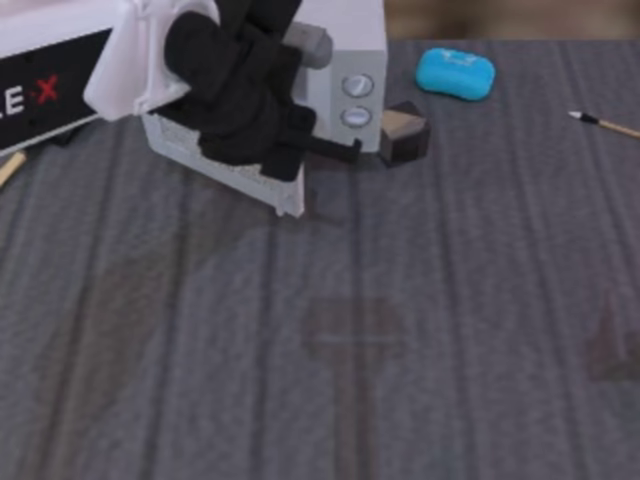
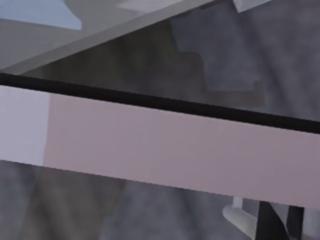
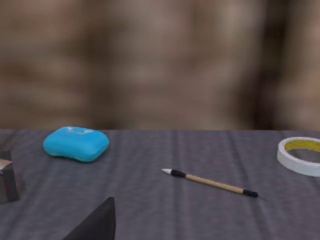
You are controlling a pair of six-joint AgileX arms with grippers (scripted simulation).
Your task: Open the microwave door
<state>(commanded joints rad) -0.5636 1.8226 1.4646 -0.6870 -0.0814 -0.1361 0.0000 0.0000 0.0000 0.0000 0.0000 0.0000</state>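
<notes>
The light-grey microwave (image 1: 345, 40) stands at the back left of the table, two silver knobs (image 1: 357, 86) on its front. The microwave door (image 1: 235, 180), with its speckled mesh window, stands swung partway out towards the table's front. My left arm's black wrist lies over the door. My left gripper (image 1: 345, 150) reaches its free edge just below the knobs. The left wrist view shows the door's pale edge (image 2: 175, 145) close up, and a glimpse of pale and dark finger parts at the lower right. Of my right gripper only one dark fingertip (image 3: 100, 222) shows.
A small dark cube (image 1: 405, 133) sits right of the microwave, close to the knobs. A blue soap bar (image 1: 455, 73) lies behind it and a brush (image 1: 605, 123) at the far right. A tape roll (image 3: 300, 155) appears in the right wrist view.
</notes>
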